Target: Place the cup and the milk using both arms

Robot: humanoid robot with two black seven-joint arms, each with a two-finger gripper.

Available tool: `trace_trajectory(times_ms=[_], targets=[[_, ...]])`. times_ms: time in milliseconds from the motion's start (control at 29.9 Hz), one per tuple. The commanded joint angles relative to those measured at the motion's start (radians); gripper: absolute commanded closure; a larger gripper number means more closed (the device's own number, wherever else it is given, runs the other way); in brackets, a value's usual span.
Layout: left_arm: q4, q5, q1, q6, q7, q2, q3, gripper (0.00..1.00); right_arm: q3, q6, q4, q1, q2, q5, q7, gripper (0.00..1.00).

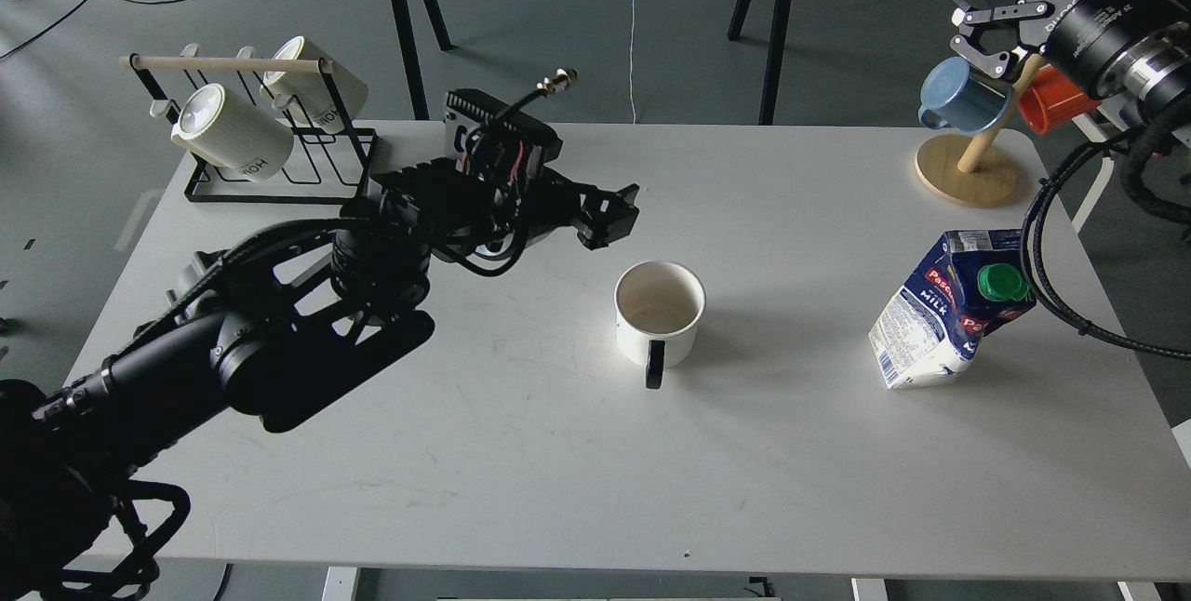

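Observation:
A white cup (659,313) with a black handle stands upright at the middle of the white table (521,452), handle toward the front. My left gripper (609,215) hovers behind and to the left of the cup, apart from it, open and empty. A blue and white milk carton (944,313) with a green cap stands upright at the right of the table. My right gripper (972,24) is open and empty, high at the back right, beside a blue mug (958,99).
A black wire rack (279,168) with two white mugs stands at the back left. A wooden mug tree (968,173) holds the blue mug and an orange mug (1051,103) at the back right. My right arm's black cable (1042,285) hangs beside the carton.

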Motion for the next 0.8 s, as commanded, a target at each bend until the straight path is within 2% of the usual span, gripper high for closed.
trace_trajectory(times_ms=[0,200,267,401,501,568,668,768], targets=[[-0.001,-0.031,0.008,0.000,-0.030,0.019,-0.194,0.01,0.018,0.006,0.011,-0.001,-0.020,0.002,0.003,0.02],[0.050,-0.256,0.069,0.000,-0.055,0.024,-0.456,0.01,0.079,0.009,0.073,-0.015,-0.057,0.013,0.006,0.02],[0.083,-0.384,0.095,0.075,-0.070,0.024,-0.501,0.01,0.111,0.009,0.096,-0.036,-0.068,0.014,0.006,0.02],[0.111,-0.803,0.138,0.278,-0.093,0.027,-0.535,0.01,0.197,0.012,0.186,-0.113,-0.109,0.017,0.005,0.02],[0.116,-1.099,0.169,0.378,-0.110,0.028,-0.536,0.01,0.286,0.012,0.275,-0.211,-0.146,0.025,0.002,0.02],[0.117,-1.214,0.184,0.410,-0.154,0.027,-0.536,0.01,0.344,0.022,0.312,-0.291,-0.163,0.048,-0.001,0.02],[0.136,-1.305,0.203,0.416,-0.216,0.024,-0.536,0.01,0.412,0.073,0.326,-0.400,-0.192,0.083,-0.003,0.02],[0.186,-1.374,0.204,0.412,-0.225,0.013,-0.544,0.01,0.457,0.104,0.327,-0.489,-0.233,0.134,-0.003,0.02]])
